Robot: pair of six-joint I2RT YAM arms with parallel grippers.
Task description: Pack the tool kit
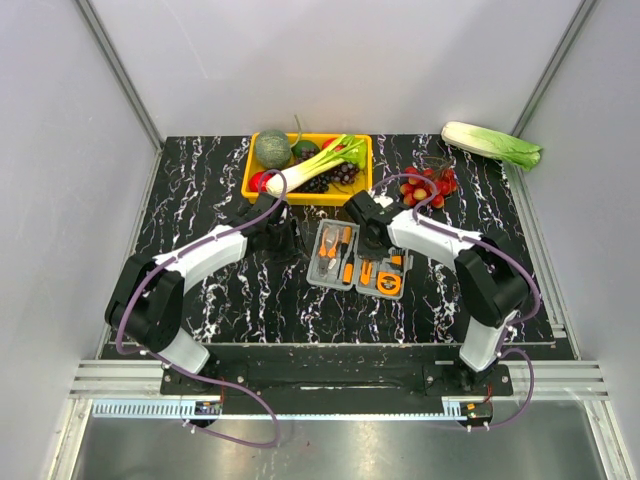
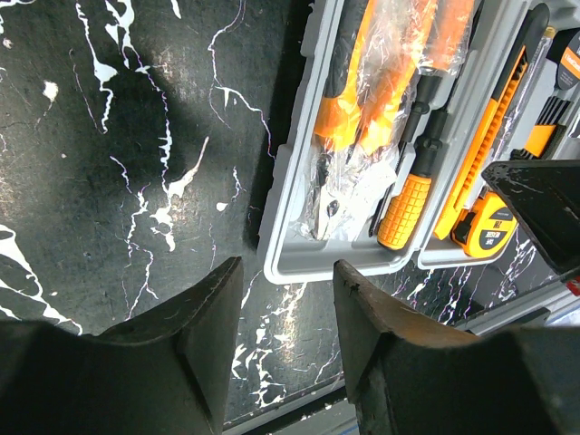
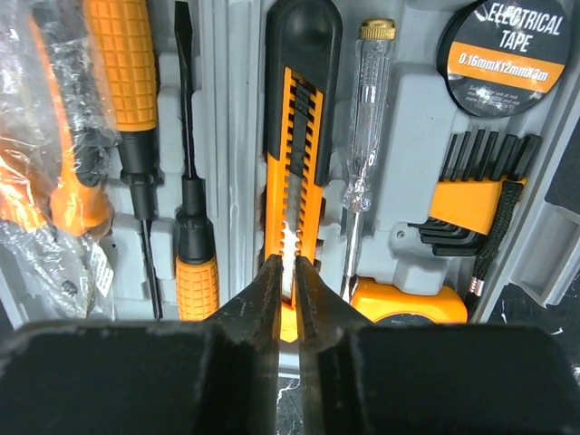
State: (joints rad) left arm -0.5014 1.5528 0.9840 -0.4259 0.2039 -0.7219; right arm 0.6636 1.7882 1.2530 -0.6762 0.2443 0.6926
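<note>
The tool kit lies open in the middle of the table, a grey case with orange-and-black tools in its moulded slots. My left gripper hangs open just off the case's left end, and only bare table shows between its fingers. My right gripper is low over the case, directly above the orange utility knife. Its jaws stand a narrow slit apart, and the knife lies in its slot beneath them. A yellow tape measure sits beside the knife.
A yellow tray of vegetables stands right behind the case. Red fruits lie to its right, and a cabbage is at the back right corner. The case also holds screwdrivers, bagged pliers, hex keys and electrical tape.
</note>
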